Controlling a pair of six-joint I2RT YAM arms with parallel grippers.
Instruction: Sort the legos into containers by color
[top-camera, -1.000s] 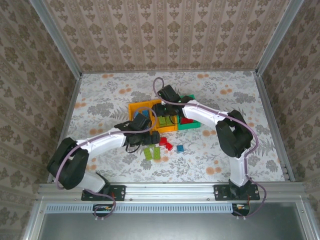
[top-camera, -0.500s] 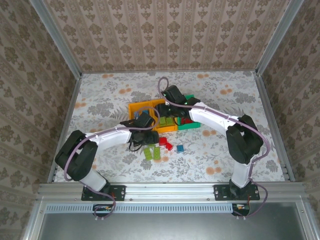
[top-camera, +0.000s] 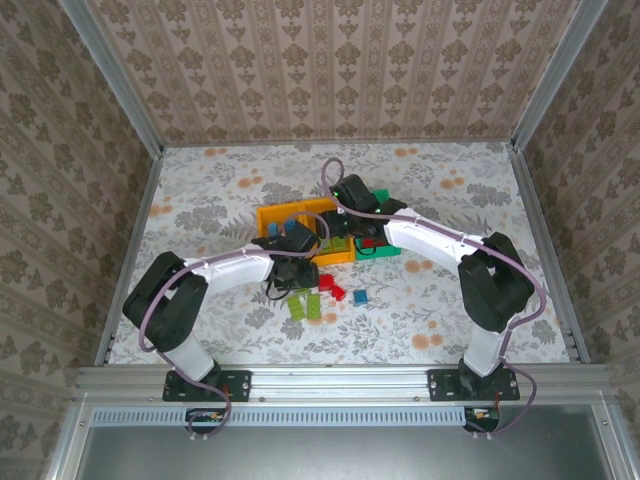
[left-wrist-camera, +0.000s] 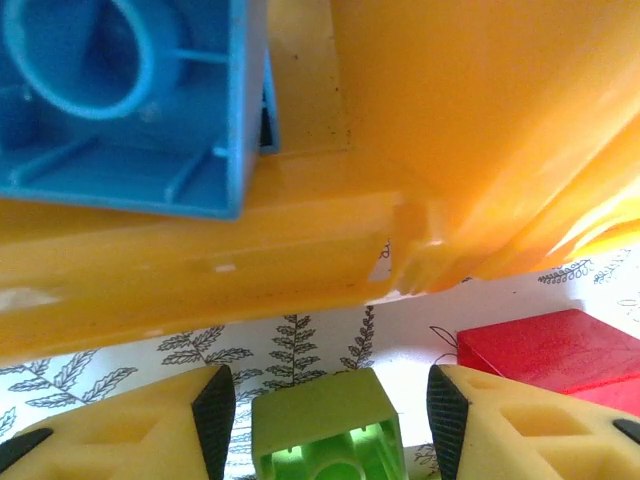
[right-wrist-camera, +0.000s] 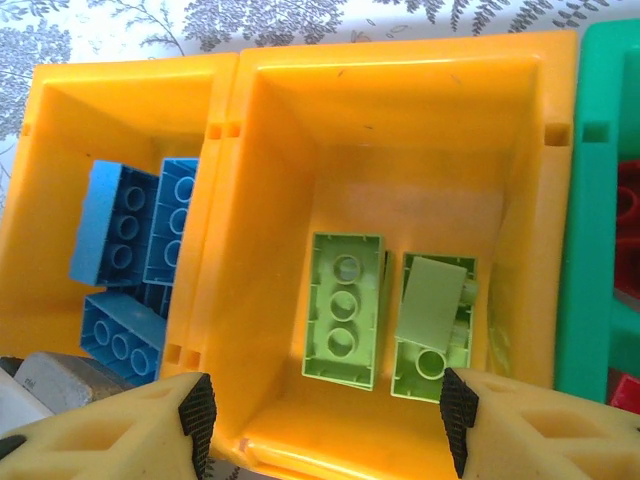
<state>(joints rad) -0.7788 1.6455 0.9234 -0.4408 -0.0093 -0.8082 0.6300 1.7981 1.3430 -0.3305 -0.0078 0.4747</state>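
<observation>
Over the floral-print table, smooth orange bins hold studded bricks; left pincer and right pincer gape, empty.

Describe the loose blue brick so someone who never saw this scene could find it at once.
On the floral table, find the green bin at the right end of the bin row. Toward the arm bases from it lies a scatter of loose bricks; the blue brick is the rightmost, next to a red brick, and the only blue one outside a bin.
</observation>
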